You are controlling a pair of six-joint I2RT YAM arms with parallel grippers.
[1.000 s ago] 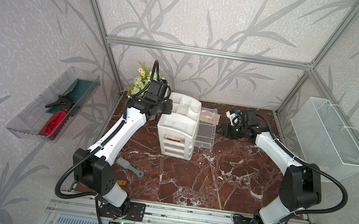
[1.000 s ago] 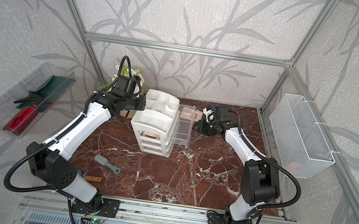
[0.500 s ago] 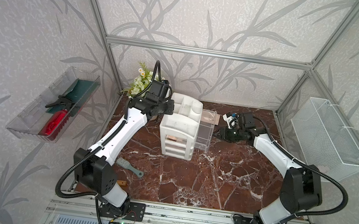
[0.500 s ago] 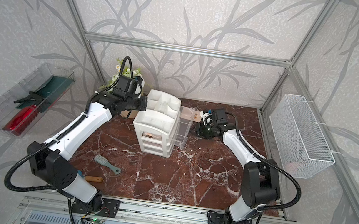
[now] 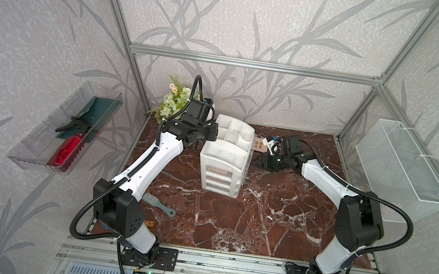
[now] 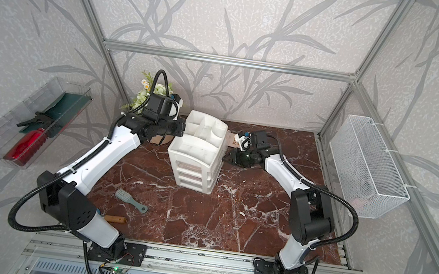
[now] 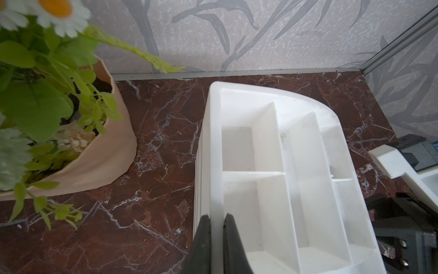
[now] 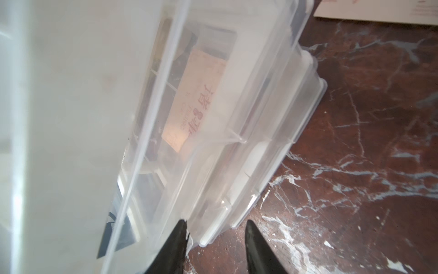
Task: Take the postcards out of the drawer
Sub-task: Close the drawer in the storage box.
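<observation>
Drawer slid inward; left end effector clamps organizer wall, right end effector half-open, holding nothing.

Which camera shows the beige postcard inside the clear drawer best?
The right wrist view: the postcard sits mid-frame, its red characters visible through the clear drawer. In both top views the organizer is small and that card shows only faintly. The left wrist view shows only the organizer's open top compartments.

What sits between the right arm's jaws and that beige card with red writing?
The see-through drawer front; the card lies behind it inside, as the right wrist view shows.
</observation>
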